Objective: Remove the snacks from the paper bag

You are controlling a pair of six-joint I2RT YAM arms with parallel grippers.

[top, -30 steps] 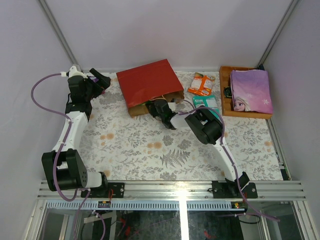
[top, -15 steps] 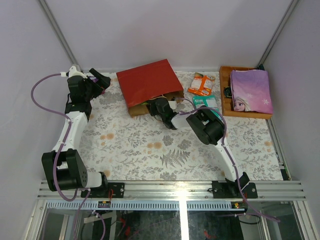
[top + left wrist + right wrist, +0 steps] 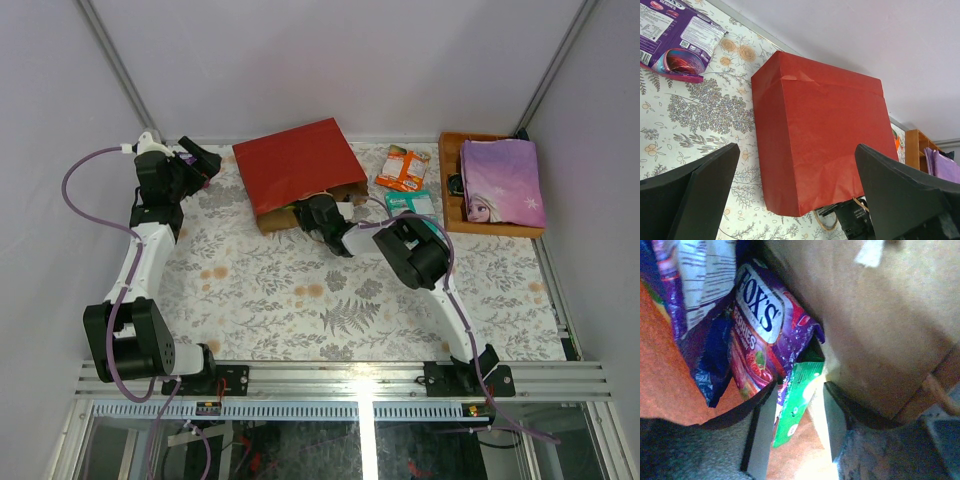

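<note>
The red paper bag lies on its side at the back of the table, mouth toward the arms. My right gripper is pushed into that mouth. Inside, its jaws stand open around the edge of a green packet, which leans by one finger with a gap on the other side. A purple berry packet and a dark blue packet lie deeper in. Orange and teal packets lie outside on the table. My left gripper hangs wide open and empty left of the bag, near a purple packet.
An orange wooden tray at the back right holds a flat purple princess item. The bag's tan cord handle loops out at its mouth. White walls close in behind and at both sides.
My right gripper has gone from shut to open and edged slightly outward in the bag mouth. The left arm has not moved.
</note>
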